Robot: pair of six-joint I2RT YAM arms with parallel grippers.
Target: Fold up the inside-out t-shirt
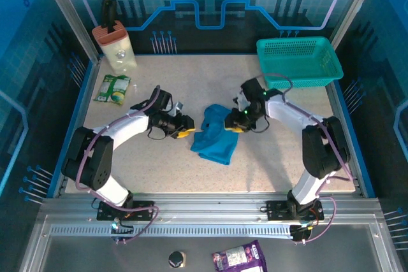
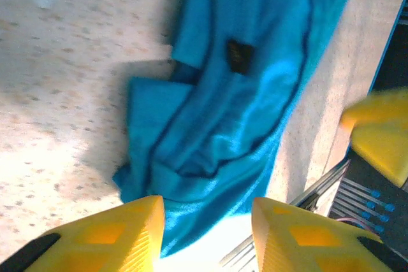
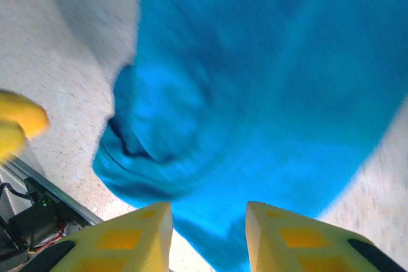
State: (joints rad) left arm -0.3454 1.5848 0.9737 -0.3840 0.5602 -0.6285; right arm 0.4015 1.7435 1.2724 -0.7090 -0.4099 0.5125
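Note:
The inside-out t-shirt point(image 1: 215, 134) lies crumpled in a blue heap at the middle of the table. My left gripper point(image 1: 185, 128) sits at its left edge and my right gripper point(image 1: 237, 122) at its upper right edge, the two facing each other across the cloth. In the left wrist view the yellow jaws of the left gripper point(image 2: 207, 211) stand apart, with the edge of the t-shirt point(image 2: 236, 93) just ahead of them and a dark tag showing on the cloth. In the right wrist view the right gripper point(image 3: 209, 211) is open too, over the blurred t-shirt point(image 3: 268, 81).
A teal mesh basket point(image 1: 299, 62) stands at the back right. At the back left are a jug with an orange top point(image 1: 116, 46) and a green packet point(image 1: 113, 88). A purple packet point(image 1: 239, 259) lies below the table's front rail. Bare speckled table point(image 1: 159, 170) surrounds the shirt.

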